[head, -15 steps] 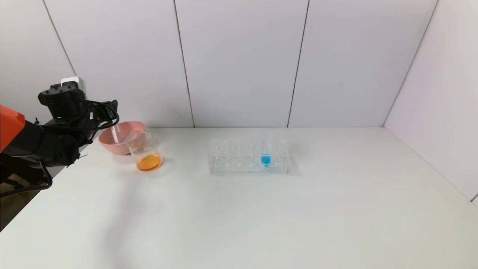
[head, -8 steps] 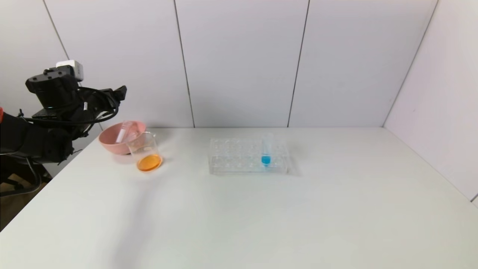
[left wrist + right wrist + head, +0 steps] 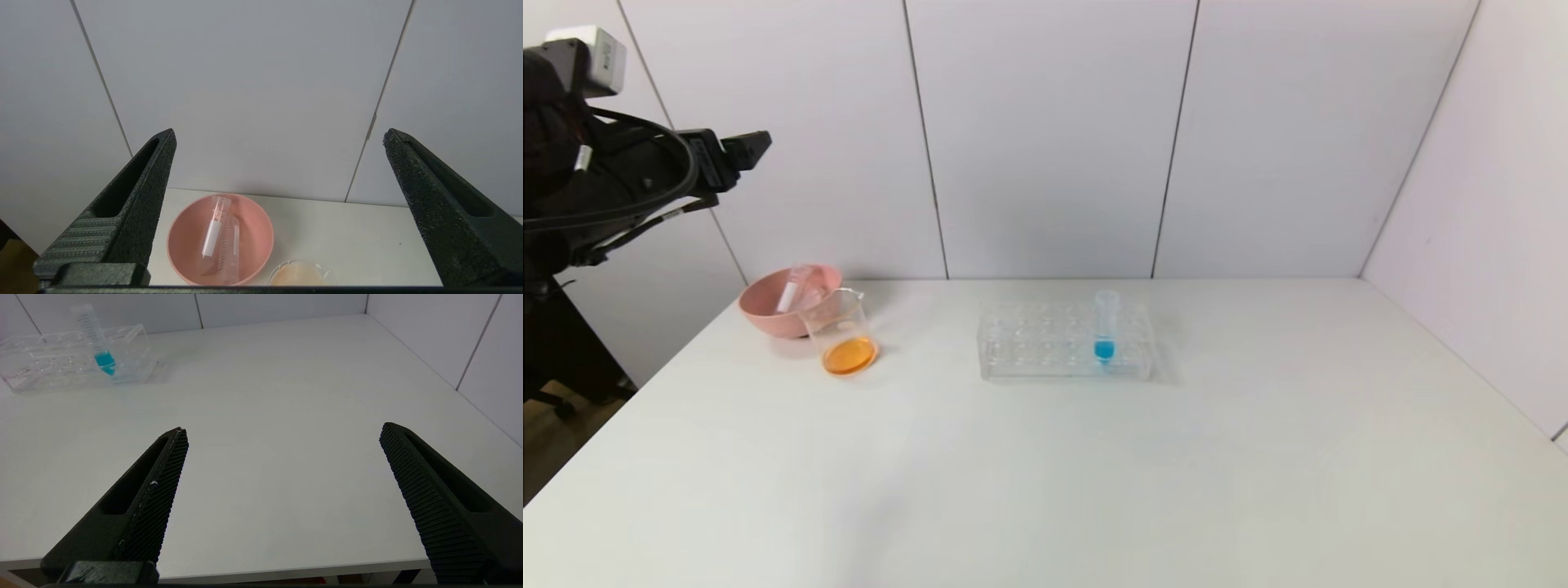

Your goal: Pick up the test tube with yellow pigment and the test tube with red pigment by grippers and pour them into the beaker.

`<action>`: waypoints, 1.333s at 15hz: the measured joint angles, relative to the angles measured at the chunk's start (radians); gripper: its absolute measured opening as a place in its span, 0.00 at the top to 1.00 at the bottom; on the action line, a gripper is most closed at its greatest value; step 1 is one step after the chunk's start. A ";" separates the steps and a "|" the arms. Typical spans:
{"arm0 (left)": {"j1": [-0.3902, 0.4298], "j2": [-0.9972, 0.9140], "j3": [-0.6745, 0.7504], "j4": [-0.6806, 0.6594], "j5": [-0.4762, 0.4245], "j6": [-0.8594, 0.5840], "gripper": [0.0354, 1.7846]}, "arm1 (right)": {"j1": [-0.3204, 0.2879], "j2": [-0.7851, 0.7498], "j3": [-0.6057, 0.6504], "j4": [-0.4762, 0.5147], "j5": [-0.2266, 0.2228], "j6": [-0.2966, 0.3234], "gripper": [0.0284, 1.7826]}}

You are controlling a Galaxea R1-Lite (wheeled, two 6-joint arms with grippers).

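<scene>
Orange liquid sits in the beaker (image 3: 842, 331), touching the pink bowl (image 3: 768, 310) where empty tubes (image 3: 218, 239) lie. My left gripper (image 3: 278, 163) hangs high above them, jaws wide, empty. My right gripper (image 3: 282, 457) hovers low over the desk (image 3: 1094, 474), jaws wide, empty.

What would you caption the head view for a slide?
Left gripper raised, open; orange liquid in beaker, empty tubes in pink bowl.
</scene>
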 joint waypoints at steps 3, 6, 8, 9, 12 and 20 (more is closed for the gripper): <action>-0.007 -0.149 0.077 0.044 0.004 0.046 0.01 | 0.000 0.000 0.000 0.000 0.000 0.000 0.04; -0.005 -0.324 0.154 0.066 0.014 0.109 0.01 | 0.000 0.000 0.000 0.000 0.000 0.000 0.04; -0.004 -0.466 0.209 0.103 0.018 0.149 0.01 | 0.000 0.000 0.000 0.000 0.000 0.000 0.04; -0.004 -0.537 0.236 0.123 0.020 0.158 0.01 | 0.000 0.000 0.000 0.000 0.000 0.000 0.04; -0.003 -0.768 0.323 0.190 0.021 0.170 0.01 | 0.000 0.000 0.000 0.000 0.000 0.000 0.04; -0.051 -1.370 0.446 0.618 -0.032 0.136 0.01 | 0.000 0.000 0.000 0.000 0.000 0.000 0.04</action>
